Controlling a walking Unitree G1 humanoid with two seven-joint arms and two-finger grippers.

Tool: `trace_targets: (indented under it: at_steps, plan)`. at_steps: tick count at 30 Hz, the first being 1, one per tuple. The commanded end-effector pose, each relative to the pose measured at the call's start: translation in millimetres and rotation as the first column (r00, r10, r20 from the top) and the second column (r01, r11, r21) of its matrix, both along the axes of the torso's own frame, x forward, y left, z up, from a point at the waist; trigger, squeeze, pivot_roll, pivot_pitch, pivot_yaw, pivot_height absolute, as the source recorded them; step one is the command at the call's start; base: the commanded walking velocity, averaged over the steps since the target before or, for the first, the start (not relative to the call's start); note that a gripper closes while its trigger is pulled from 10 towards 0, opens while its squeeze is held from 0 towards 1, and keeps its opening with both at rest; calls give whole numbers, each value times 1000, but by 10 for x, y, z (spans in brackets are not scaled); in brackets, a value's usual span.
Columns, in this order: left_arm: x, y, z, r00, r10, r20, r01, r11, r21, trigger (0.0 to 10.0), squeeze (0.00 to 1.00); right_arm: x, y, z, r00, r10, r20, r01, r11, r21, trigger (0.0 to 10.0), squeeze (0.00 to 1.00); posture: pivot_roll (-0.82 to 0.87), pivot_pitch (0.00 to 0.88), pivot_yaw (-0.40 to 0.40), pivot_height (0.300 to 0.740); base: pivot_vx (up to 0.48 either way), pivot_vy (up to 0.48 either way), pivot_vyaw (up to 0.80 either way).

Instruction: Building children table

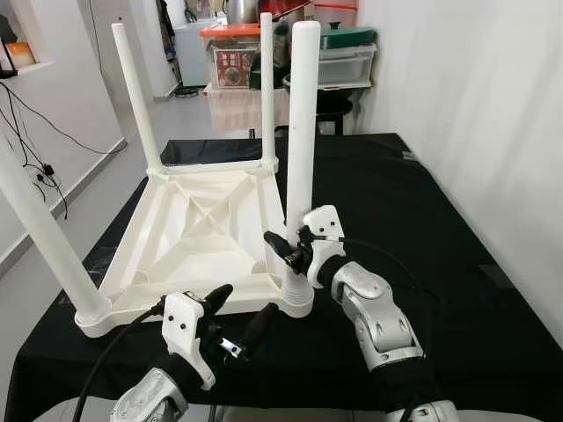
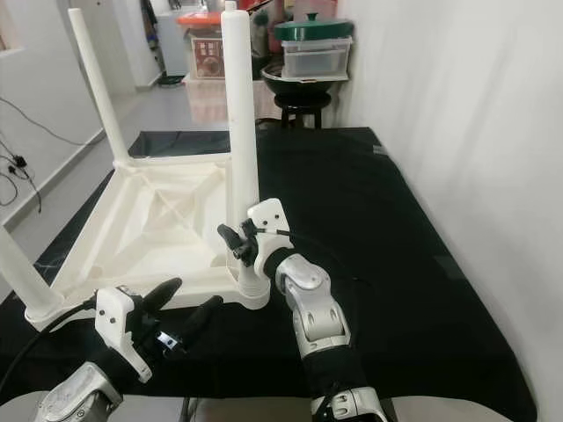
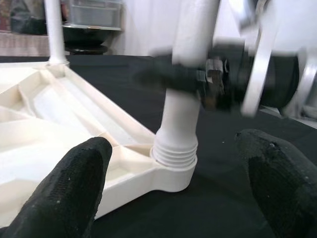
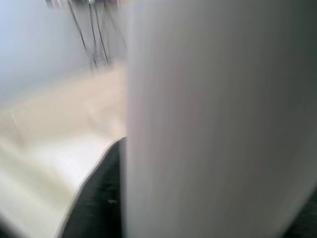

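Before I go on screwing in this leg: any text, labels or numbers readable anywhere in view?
None can be read.
Printed label on the clear storage box behind the table: too small and blurred.
Upturned white table, its legs and the black cloth: no markings visible.

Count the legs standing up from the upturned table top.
4. Near-right leg, held by the right end effector; near-left leg; far-left leg; far-right leg, at the table top corners.
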State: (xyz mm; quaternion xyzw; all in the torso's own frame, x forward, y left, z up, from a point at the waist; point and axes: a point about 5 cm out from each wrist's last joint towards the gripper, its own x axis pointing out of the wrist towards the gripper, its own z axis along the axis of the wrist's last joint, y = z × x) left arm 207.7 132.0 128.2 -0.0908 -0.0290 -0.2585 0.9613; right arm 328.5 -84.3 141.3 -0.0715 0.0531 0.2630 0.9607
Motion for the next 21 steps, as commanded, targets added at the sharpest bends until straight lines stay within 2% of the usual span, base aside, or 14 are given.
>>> trace_targets:
  at_steps: [1, 2, 4, 7, 8, 10, 12, 13, 14, 15, 16, 18, 20, 21]
  plan:
    - [23, 7, -9, 1000, 3, -12, -3, 1000, 3, 10000, 0, 12, -6, -44, 997, 51, -60, -51, 999, 16, 10000, 1000, -28, 0, -15, 740, 0, 0, 0]
    - [23, 7, -9, 1000, 3, -12, -3, 1000, 3, 10000, 0, 12, -6, -44, 997, 51, -60, -51, 999, 16, 10000, 1000, -28, 0, -15, 740, 0, 0, 0]
    - [32, 5, -9, 1000, -5, -14, 5, 1000, 2, 10000, 0, 85, 26, 64, 984, 175, -29, -173, 982, 73, 10000, 1000, -30, 0, -14, 740, 0, 0, 0]
    - [34, 5, -9, 1000, -8, -14, 8, 1000, 1, 10000, 0, 124, 26, 119, 976, 216, -3, -215, 973, 83, 10000, 1000, -30, 0, -14, 740, 0, 0, 0]
    - [42, 3, -11, 1000, -10, -15, 10, 1000, 0, 10000, 0, 222, -21, 234, 950, 311, 33, -312, 945, 96, 10000, 0, -21, 0, -14, 740, 0, 0, 0]
    - [56, -1, -13, 1000, -11, -15, 11, 1000, -1, 10000, 0, 301, -81, 334, 914, 403, 47, -406, 908, 106, 10000, 0, -14, 0, -21, 740, 0, 0, 0]
    - [66, -3, -15, 1000, -11, -15, 10, 1000, -2, 10000, 0, 309, -97, 357, 871, 489, 38, -491, 869, 62, 10000, 0, -10, 0, -22, 740, 0, 0, 0]
    - [66, -3, -15, 1000, -11, -15, 10, 1000, -2, 10000, 0, 309, -97, 357, 871, 489, 38, -491, 869, 62, 10000, 0, -10, 0, -22, 740, 0, 0, 0]
    - [71, -4, -17, 1000, -10, -15, 10, 1000, -2, 10000, 0, 297, -95, 352, 844, 535, 29, -536, 844, 30, 10000, 0, -10, 0, -24, 740, 0, 0, 0]
    - [71, -4, -17, 1000, -10, -15, 10, 1000, -2, 10000, 0, 297, -95, 352, 844, 535, 29, -536, 844, 30, 10000, 0, -10, 0, -24, 740, 0, 0, 0]
    - [74, -4, -18, 1000, -9, -15, 9, 1000, -2, 10000, 0, 275, -98, 329, 800, 600, -3, -600, 800, 4, 10000, 0, -12, 0, -27, 740, 0, 0, 0]
    - [84, -10, -18, 1000, -8, -14, 8, 1000, -3, 10000, 0, 276, -107, 310, 751, 659, -38, -660, 750, -53, 10000, 0, -11, 0, -33, 740, 0, 0, 0]
    - [88, -13, -18, 1000, -8, -13, 8, 1000, -4, 10000, 0, 310, -94, 353, 743, 668, -37, -669, 742, -40, 10000, 0, -11, 0, -39, 740, 0, 0, 0]
    - [92, -17, -18, 1000, -7, -13, 7, 1000, -4, 10000, 0, 349, -80, 411, 732, 681, -28, -681, 732, -13, 9020, 0, -15, 0, -38, 740, 0, 0, 0]
